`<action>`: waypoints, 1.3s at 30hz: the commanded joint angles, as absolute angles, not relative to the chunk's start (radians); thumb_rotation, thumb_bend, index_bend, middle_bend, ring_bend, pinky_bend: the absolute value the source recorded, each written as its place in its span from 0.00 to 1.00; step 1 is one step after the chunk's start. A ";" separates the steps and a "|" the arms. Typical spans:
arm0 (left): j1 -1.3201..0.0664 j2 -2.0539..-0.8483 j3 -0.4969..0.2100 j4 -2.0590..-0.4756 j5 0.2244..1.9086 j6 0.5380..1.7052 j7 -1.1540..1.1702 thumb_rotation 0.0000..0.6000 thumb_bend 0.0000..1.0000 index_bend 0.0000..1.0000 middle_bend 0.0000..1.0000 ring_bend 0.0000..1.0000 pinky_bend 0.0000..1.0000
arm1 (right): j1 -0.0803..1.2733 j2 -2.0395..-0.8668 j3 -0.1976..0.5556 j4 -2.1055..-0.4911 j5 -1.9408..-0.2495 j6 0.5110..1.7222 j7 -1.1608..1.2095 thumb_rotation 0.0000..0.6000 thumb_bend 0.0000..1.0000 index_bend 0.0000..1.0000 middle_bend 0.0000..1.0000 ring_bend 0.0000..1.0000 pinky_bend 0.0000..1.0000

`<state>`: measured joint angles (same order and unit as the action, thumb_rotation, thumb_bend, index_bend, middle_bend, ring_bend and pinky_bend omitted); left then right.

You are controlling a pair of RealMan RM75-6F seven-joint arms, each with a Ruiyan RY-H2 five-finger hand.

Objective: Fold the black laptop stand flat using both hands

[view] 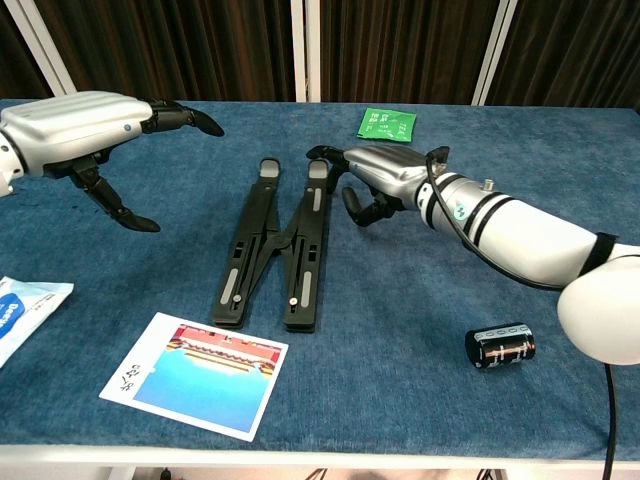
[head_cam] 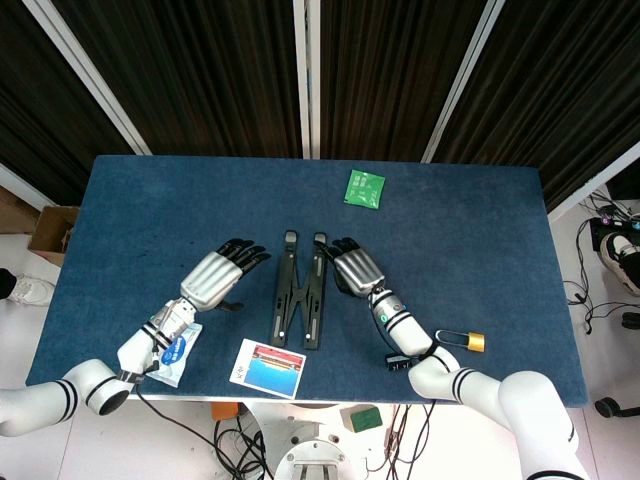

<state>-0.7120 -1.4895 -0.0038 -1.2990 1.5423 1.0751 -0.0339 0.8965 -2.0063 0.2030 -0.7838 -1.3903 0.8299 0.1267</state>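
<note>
With both arms flanking it, figure parts:
Laptop stand (head_cam: 299, 300): mid-table, bars nearly parallel; likely rigid, light, hinged; best pushed at the bars' far ends.
Right hand (head_cam: 354, 271): fingers curled, touching the right bar's far end.
Left hand (head_cam: 212, 281): left of stand, spread, holding nothing.

We see bare table (head_cam: 150, 200) across the upper left and right of the frame. The stand (head_cam: 298, 295) sits mid-frame, a card (head_cam: 269, 364) just below it, a green packet (head_cam: 365, 188) above.
</note>
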 commanded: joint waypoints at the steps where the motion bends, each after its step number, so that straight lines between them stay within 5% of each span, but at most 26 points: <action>1: -0.709 -1.480 0.003 -1.282 1.540 1.062 -0.030 1.00 0.03 0.13 0.11 0.08 0.12 | 0.898 -1.997 0.194 -0.800 -1.430 0.871 0.197 1.00 0.71 0.00 0.25 0.08 0.13; 8: -0.728 -1.433 0.036 -1.197 1.620 1.064 -0.036 1.00 0.03 0.13 0.11 0.08 0.12 | 0.724 -1.646 0.108 -1.230 -1.522 1.127 0.072 1.00 0.37 0.00 0.24 0.08 0.13; 12: -0.762 -1.446 0.074 -1.111 1.758 1.135 -0.040 1.00 0.03 0.11 0.09 0.08 0.12 | 0.603 -1.389 0.081 -1.543 -1.514 1.252 -0.080 1.00 0.32 0.00 0.24 0.08 0.13; 18: -0.845 -1.453 0.135 -1.059 1.906 1.125 -0.022 1.00 0.03 0.06 0.02 0.04 0.11 | 0.471 -1.180 0.048 -1.766 -1.521 1.391 -0.165 1.00 0.24 0.00 0.24 0.08 0.13; 39: -1.067 -1.544 0.089 -1.174 1.868 0.776 0.118 1.00 0.03 0.04 0.00 0.00 0.10 | 0.339 -1.153 0.034 -1.732 -1.579 1.478 -0.041 1.00 0.18 0.00 0.24 0.08 0.13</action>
<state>-1.0551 -1.5354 0.0981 -1.1669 1.8777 0.7888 0.1081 0.3420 -1.1525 0.0323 -1.7353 -1.5776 1.4767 -0.0448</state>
